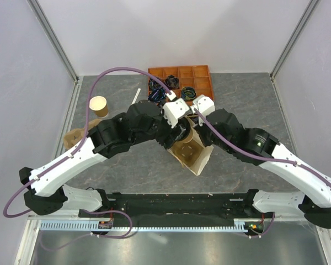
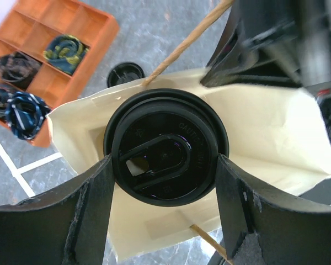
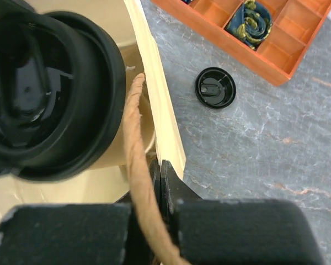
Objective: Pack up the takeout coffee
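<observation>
Top external: fixed high behind the arm bases, looking steeply down; wide, distant, covering the whole grey surface [image 1: 237, 105].
Left wrist: mounted over the left gripper [image 2: 165, 182], facing obliquely down, very close on the takeout coffee [image 2: 165, 146] in the paper bag [image 2: 265, 132].
Right wrist: over the right gripper [image 3: 160, 168], angled down along the bag's rim, equally close.
Shared by all three — bag, cup lid, orange tray [image 1: 202, 72]; both wrist views also catch the loose black lid [image 2: 126, 73].
</observation>
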Controlling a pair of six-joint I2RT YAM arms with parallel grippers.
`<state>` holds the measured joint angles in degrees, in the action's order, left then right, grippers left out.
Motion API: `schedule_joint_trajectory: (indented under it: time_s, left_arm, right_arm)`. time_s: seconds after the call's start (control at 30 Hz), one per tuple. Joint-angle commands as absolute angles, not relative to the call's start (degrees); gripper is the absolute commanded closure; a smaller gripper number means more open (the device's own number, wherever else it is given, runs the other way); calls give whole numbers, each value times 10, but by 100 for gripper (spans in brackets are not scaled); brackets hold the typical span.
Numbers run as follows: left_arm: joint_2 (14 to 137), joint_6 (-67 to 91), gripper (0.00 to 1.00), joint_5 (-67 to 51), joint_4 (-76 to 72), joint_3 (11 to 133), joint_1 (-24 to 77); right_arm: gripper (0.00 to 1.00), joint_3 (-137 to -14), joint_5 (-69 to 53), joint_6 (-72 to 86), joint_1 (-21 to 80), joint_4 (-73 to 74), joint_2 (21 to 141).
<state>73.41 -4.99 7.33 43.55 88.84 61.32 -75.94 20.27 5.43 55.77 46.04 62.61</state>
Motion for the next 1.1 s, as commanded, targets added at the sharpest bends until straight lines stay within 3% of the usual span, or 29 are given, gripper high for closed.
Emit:
schedule_joint_trajectory:
  time_s: [0.0,0.23,0.4,0.63,0.87,1.07]
  left_arm:
    - [708,-42,70,55,380,882,593]
    - [765,-41,71,21,403,934,550]
    - [791,-47,72,14,390,919,531]
    - [746,-71,73,4,286,783,522]
    - [705,-97,73,-25,275,728,522]
    - [679,-138,74,-9,226,663,535]
  right_arm:
    - [100,-821,219,104,557,468,676]
    - [100,-900,261,188,556,487,737]
    - [100,-910,201,189,557,477,727]
    - [100,-832,114,196,553,418,654]
    - [100,-786,64,203,532,390,613]
    - [100,-623,69,165,532,298,520]
